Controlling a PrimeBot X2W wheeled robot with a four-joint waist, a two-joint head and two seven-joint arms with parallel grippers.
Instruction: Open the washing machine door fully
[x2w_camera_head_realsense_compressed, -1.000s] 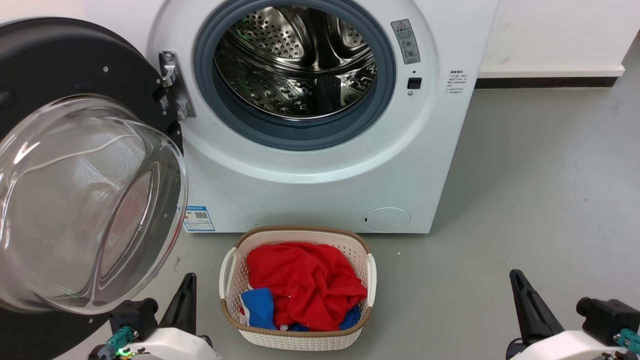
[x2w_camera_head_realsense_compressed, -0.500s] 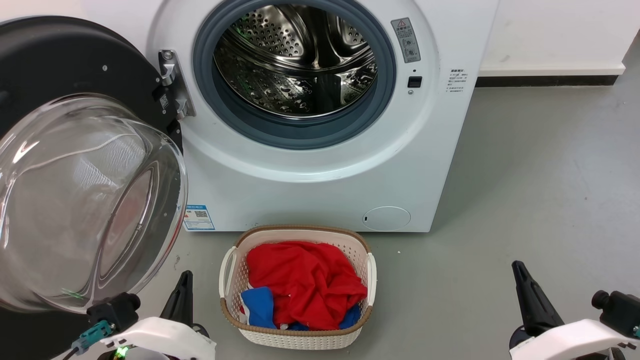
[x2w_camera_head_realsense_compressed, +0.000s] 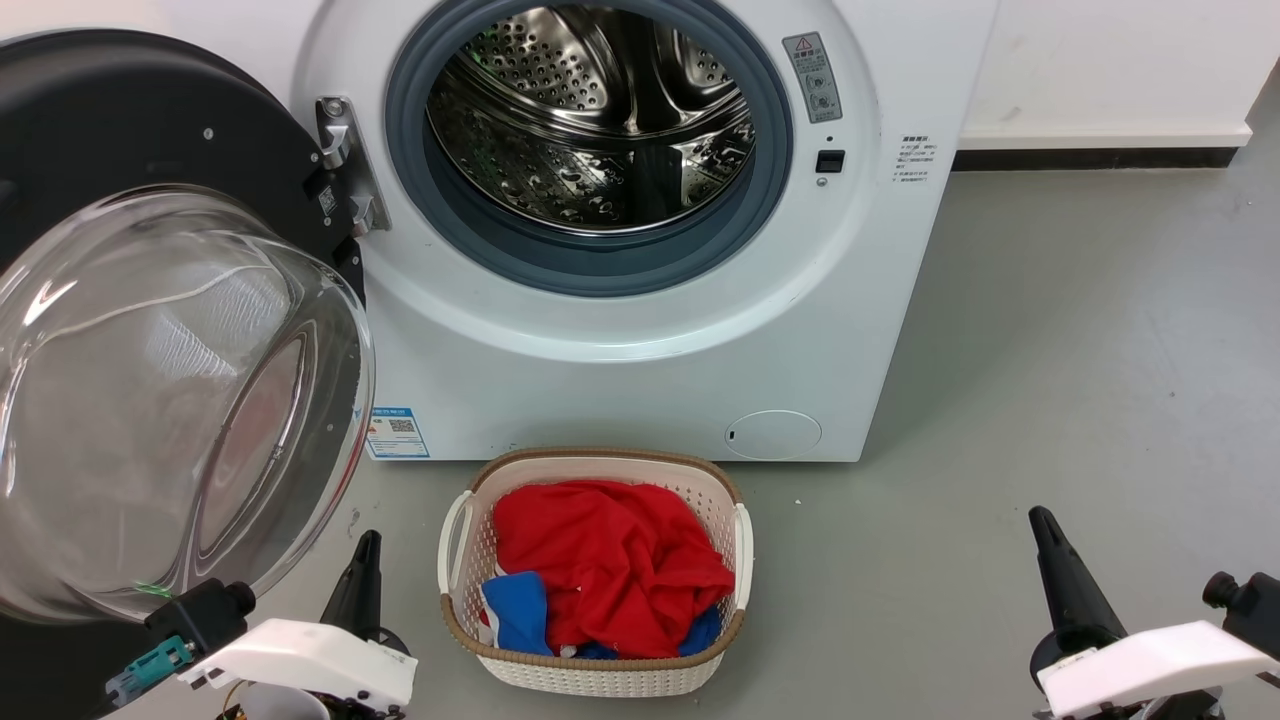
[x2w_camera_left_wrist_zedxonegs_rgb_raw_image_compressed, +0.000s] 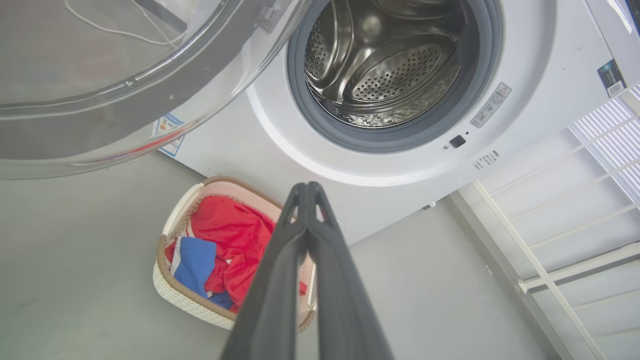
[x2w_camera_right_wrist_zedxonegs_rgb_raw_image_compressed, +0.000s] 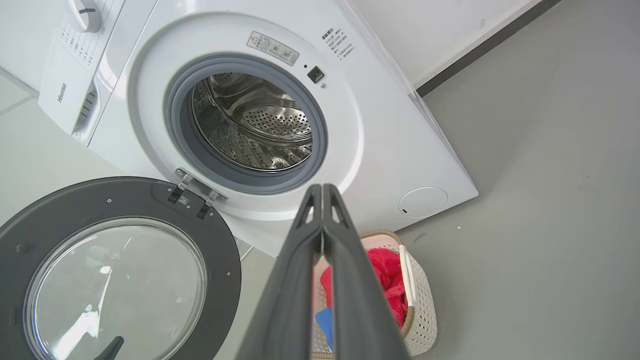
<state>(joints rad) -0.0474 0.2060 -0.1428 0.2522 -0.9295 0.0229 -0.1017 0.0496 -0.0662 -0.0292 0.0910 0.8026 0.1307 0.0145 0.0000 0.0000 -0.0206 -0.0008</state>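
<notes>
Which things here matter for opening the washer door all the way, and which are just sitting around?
For the job: washing machine door, standing open on its hinge; washing machine; left tool, shut, near the door's lower edge.

Just lying about: laundry basket on the floor before the machine; red garment and blue garment inside it.

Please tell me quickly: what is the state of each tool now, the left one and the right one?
Left tool: closed, fingertips together, holding nothing.
Right tool: closed, fingertips together, holding nothing.
</notes>
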